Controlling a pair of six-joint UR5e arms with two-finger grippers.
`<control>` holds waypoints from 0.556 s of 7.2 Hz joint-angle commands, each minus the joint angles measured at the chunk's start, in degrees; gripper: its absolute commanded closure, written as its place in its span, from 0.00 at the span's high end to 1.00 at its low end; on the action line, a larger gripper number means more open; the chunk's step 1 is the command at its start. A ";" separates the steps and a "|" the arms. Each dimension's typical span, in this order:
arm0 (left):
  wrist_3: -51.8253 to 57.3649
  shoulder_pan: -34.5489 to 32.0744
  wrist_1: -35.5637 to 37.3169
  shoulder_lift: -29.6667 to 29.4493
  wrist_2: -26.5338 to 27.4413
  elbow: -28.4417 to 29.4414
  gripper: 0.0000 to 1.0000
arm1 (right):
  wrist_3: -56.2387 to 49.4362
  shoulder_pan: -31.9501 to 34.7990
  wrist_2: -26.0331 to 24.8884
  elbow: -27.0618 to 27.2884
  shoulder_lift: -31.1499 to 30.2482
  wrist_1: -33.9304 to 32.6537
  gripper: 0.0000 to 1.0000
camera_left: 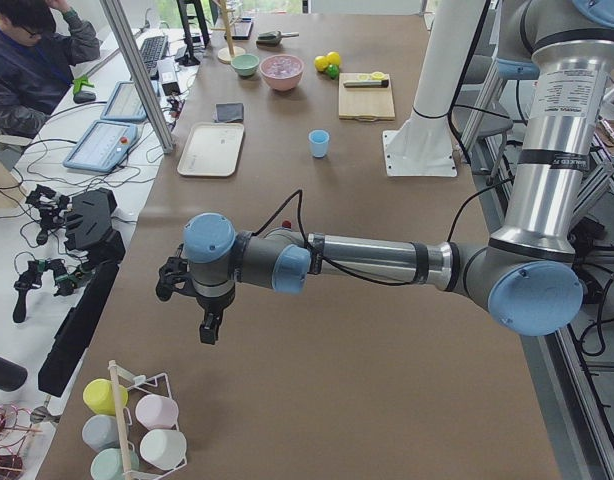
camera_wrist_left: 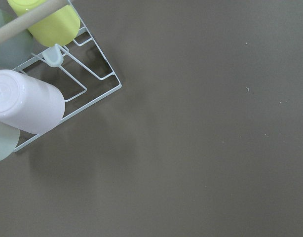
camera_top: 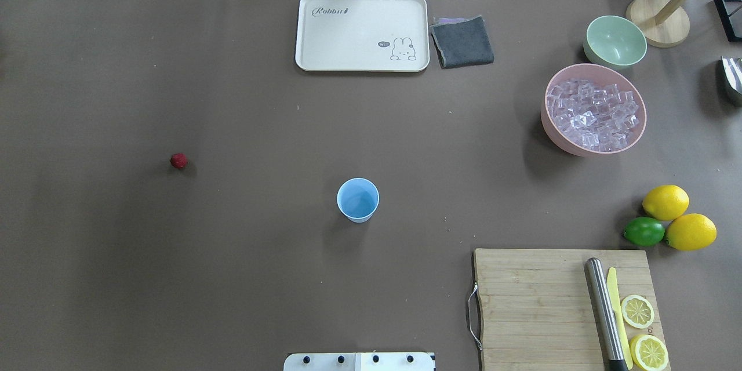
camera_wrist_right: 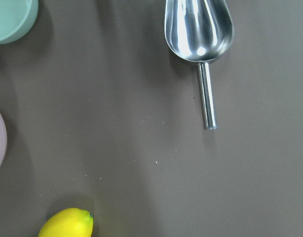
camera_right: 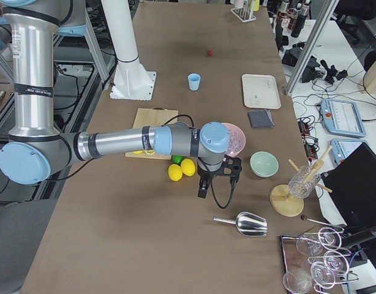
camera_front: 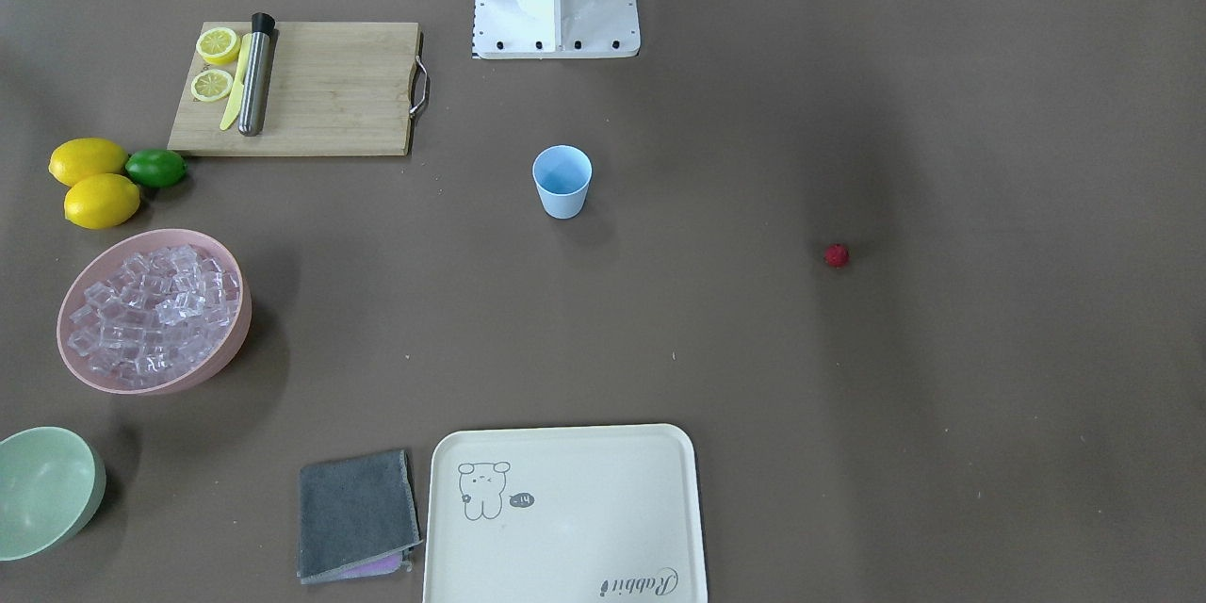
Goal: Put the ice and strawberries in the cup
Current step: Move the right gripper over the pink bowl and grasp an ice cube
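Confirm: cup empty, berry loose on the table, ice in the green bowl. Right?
One slip. The ice is in the pink bowl, not the green bowl, which holds nothing; the overhead view shows this. The rest stands: the cup is empty and the berry lies loose on the table.

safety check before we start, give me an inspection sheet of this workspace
surface: brown table, no spills seen
job's things: cup upright, empty, mid-table; strawberry alone toward robot's left; ice heaped in pink bowl
clutter: cutting board, lemons, lime, green bowl, tray, cloth, scoop, cup rack
grippers: left gripper, right gripper hang above the table ends; open or shut cannot tell
cables: cable loop at each wrist
surroundings: operator seated beside the table
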 commanded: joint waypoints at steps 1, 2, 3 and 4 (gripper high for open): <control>0.00 0.36 0.00 -0.05 0.00 0.00 0.98 | 3.93 -5.22 0.11 0.19 6.52 0.09 1.00; 0.08 0.97 0.00 -0.05 0.00 0.17 0.98 | 9.36 -9.01 0.02 0.36 10.91 0.17 1.00; 0.17 0.98 0.00 -0.05 0.00 0.26 0.98 | 12.37 -12.26 -0.24 0.54 13.56 0.78 1.00; 0.17 0.98 0.00 -0.14 0.00 0.44 0.98 | 15.36 -15.60 -0.85 -0.16 14.37 5.57 1.00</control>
